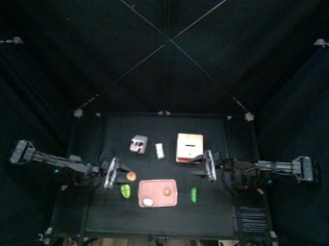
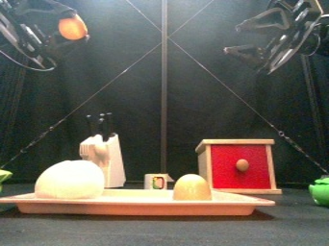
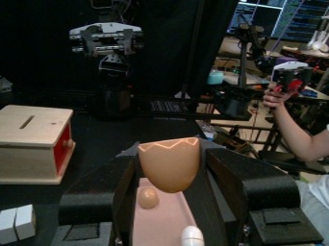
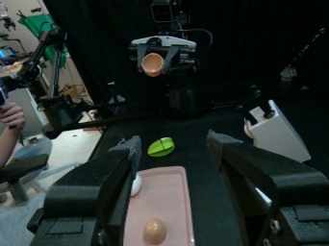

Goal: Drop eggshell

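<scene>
Between the jaws of the left gripper (image 3: 167, 197), the eggshell (image 3: 170, 165), an orange-tan half shell with a jagged rim, is held above the pink board (image 3: 161, 226). On the pink board lie a small tan egg (image 3: 149, 199) and a white egg (image 3: 190, 235). Beyond the pink board, the right gripper (image 4: 174, 183) hangs with jaws wide, holding nothing. Beside the pink board lies a green item (image 4: 162, 147).

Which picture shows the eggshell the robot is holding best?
The left wrist view. The eggshell fills the middle, jagged rim up, between the left gripper jaws. The front view shows it small, high up. The right wrist view shows it far off. From the top it's a speck.
</scene>
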Robot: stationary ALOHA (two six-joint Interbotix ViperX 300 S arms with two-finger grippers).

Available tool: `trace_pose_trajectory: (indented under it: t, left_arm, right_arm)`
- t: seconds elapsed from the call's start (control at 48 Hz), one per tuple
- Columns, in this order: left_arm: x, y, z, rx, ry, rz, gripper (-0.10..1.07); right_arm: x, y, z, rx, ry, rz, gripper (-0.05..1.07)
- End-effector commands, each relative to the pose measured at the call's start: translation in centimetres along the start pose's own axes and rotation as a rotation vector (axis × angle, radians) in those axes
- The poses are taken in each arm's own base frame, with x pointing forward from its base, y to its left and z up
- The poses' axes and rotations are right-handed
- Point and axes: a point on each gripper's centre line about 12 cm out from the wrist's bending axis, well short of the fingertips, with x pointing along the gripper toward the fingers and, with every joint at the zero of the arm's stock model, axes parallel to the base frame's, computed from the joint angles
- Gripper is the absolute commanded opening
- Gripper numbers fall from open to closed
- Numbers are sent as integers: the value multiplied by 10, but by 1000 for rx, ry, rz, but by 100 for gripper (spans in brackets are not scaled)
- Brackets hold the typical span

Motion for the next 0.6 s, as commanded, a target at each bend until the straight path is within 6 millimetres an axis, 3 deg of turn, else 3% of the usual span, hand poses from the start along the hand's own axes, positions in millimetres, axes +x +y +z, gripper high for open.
trace_pose_trajectory:
  t: [0.0, 0.312, 0.583]
  left_arm:
    - [2, -2, 6, -1, -22, -6, 56]
    - [2, -2, 6, 3, -19, -7, 56]
    - [14, -5, -13, 3, 102, -14, 56]
  right_arm:
    - [2, 1, 8, 2, -23, 6, 91]
    - [1, 3, 5, -21, -12, 14, 91]
    - [1, 5, 1, -44, 5, 34, 91]
